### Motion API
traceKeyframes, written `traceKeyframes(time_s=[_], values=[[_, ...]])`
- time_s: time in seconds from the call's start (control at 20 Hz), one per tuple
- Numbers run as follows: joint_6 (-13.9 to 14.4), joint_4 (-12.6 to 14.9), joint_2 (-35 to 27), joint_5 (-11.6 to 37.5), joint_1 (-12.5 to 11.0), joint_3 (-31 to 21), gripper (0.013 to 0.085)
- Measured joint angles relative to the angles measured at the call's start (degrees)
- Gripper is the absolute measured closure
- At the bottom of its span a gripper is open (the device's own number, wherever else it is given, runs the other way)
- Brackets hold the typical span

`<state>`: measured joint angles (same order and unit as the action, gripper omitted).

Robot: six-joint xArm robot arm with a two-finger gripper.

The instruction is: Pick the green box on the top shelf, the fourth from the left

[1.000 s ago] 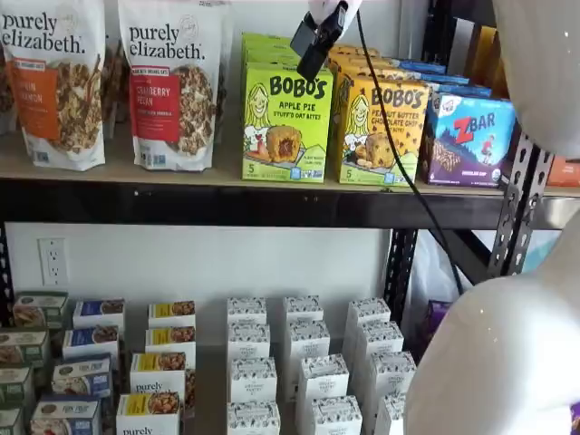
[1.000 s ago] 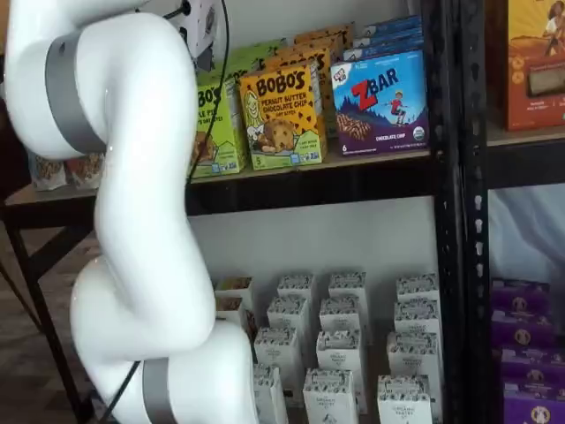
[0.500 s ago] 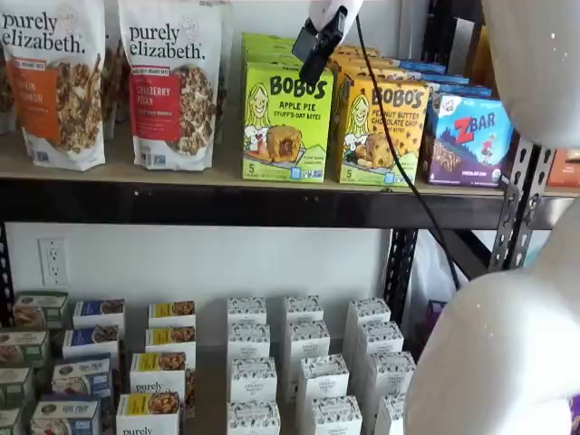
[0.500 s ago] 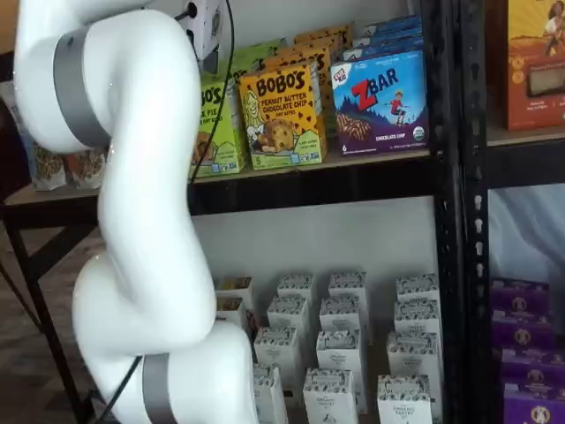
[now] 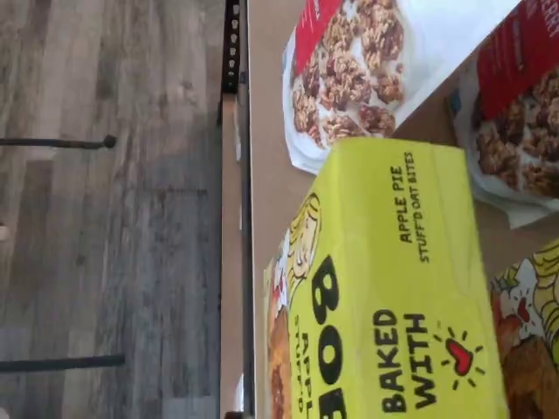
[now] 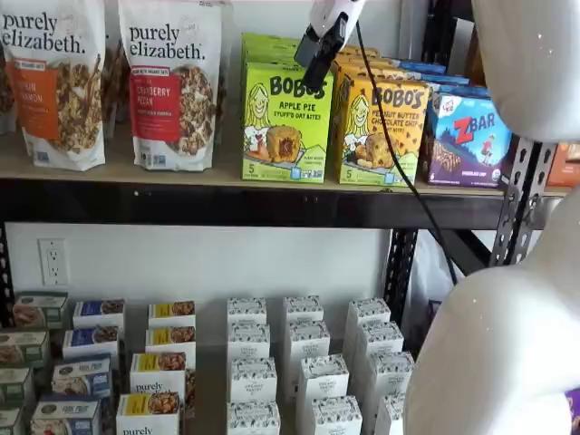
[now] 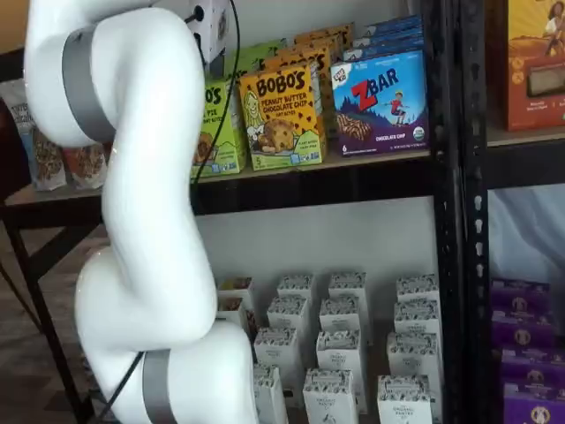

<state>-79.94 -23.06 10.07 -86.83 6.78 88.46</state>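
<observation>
Your end effector (image 6: pixel 317 56), fingers spread and holding nothing, hangs over the green box (image 6: pixel 286 121); lower it straight, centred, clear of the orange box (image 6: pixel 381 134).

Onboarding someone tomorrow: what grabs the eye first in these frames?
The big glossy white robot arm fills the foreground in both shelf views. Next, the lime-green cardboard Bobo's apple pie box on the tan wooden top shelf, with the white-bodied, black-fingered gripper hanging in front of its upper edge.
</observation>
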Motion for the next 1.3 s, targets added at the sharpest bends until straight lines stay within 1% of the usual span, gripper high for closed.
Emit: traceKeyframes(time_s=[0.3,0.45,0.8,1.25,1.3], values=[[0.02,1.54,-1.62,-2.4,0.19,1.71,0.013],[0.1,2.1,-1.75,-2.32,0.45,1.51,0.013],[0.57,4.33,-1.94,-1.97,1.47,0.85,0.013],[0.54,4.5,-1.44,-0.5,1.86,-1.0,0.013],[0.5,4.46,-1.32,-0.24,1.86,-1.28,0.017]])
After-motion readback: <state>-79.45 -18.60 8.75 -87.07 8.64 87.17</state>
